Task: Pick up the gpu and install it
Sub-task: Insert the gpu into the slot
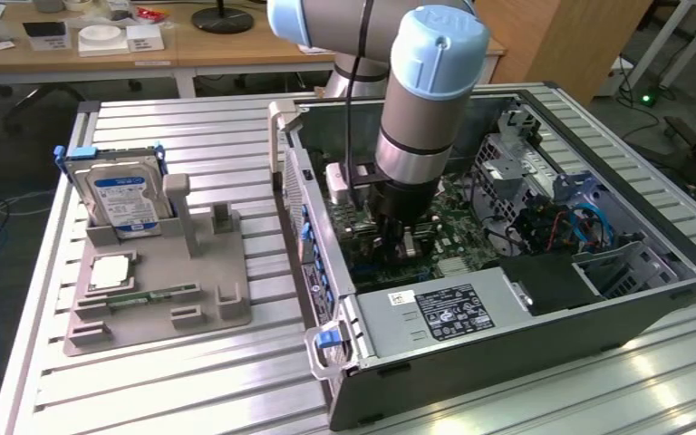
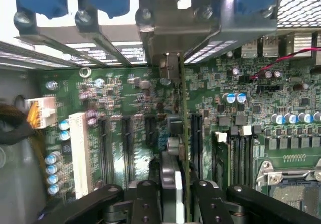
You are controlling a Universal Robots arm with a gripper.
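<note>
While the scene is read from the exterior view's left, a grey tray [image 1: 155, 304] is seen on the slatted table [image 1: 142, 390], with a hard drive [image 1: 124, 201] stood upright in its back slot, a CPU [image 1: 109, 272] laid flat in front of that, and a memory stick [image 1: 155, 295] lying just beside the CPU. Further toward the exterior view's right, the open PC case [image 1: 506, 299] is laid on its side, and the arm [image 1: 427, 109] is reached straight down into it, over the motherboard [image 1: 463, 240]. The power supply [image 1: 445, 313] is set along the near wall of the case, and blue cables [image 1: 590, 227] are bundled near the drive bay on the far side. In the wrist view, the gpu [image 2: 181, 128] is seen edge-on, held upright between the fingers [image 2: 145, 201] of the gripper [image 2: 173, 204], so the gripper is pinched on the card rather than spread. The card is lined up along the expansion slots [image 2: 128, 143], with its silver bracket [image 2: 170, 68] up against the slotted rear wall of the case. Whether the card's edge is actually seated in a slot can't be told. A white slot [image 2: 80, 151] is sat well apart from the card, and the CPU socket [image 2: 291, 184] is off on the other side.
</note>
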